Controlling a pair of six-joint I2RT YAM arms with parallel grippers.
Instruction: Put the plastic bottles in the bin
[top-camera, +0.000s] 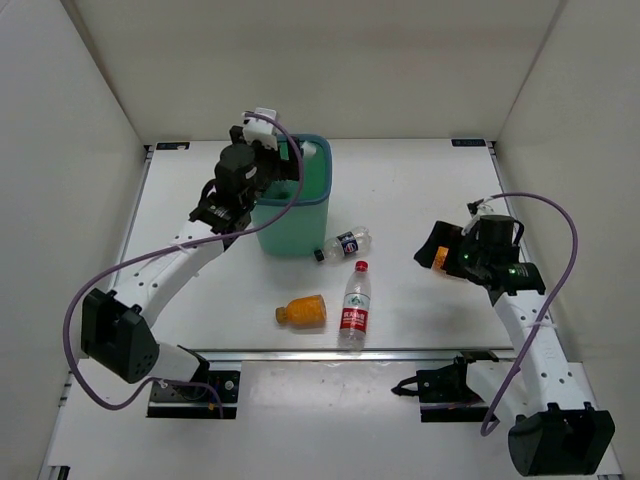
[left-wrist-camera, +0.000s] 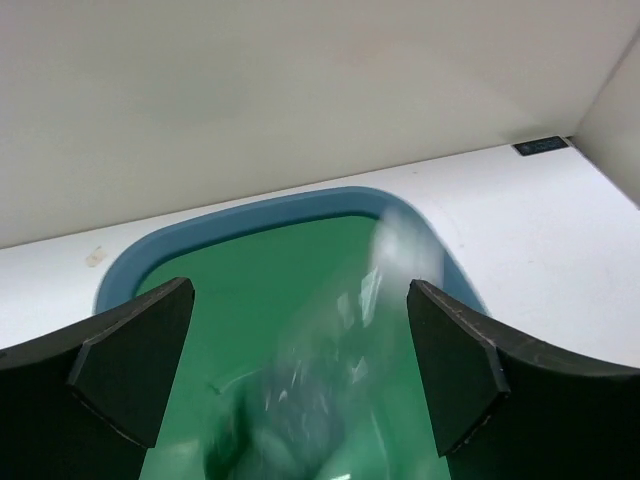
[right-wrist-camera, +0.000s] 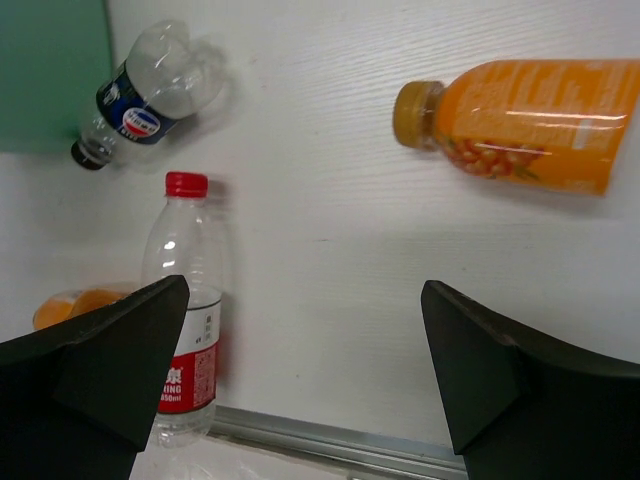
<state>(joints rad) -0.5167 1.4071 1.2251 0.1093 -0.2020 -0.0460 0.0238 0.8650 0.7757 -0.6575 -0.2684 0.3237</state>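
My left gripper (top-camera: 288, 160) (left-wrist-camera: 300, 300) hangs open over the teal-blue bin (top-camera: 290, 225) (left-wrist-camera: 250, 215). Between its spread fingers a clear plastic bottle (left-wrist-camera: 340, 360) shows as a blur against the bin's green inside, free of both pads. My right gripper (top-camera: 435, 248) (right-wrist-camera: 302, 300) is open and empty above the table. An orange-filled bottle (top-camera: 440, 258) (right-wrist-camera: 520, 125) lies just beyond it. Further left lie a dark-blue-label bottle (top-camera: 343, 244) (right-wrist-camera: 140, 95), a red-capped red-and-white-label bottle (top-camera: 355, 305) (right-wrist-camera: 185, 330) and a second orange bottle (top-camera: 303, 311) (right-wrist-camera: 75, 303).
White walls close in the table on the left, back and right. A metal rail (top-camera: 330, 352) (right-wrist-camera: 340, 440) runs along the near edge, just below the red-label bottle. Cables loop from both arms.
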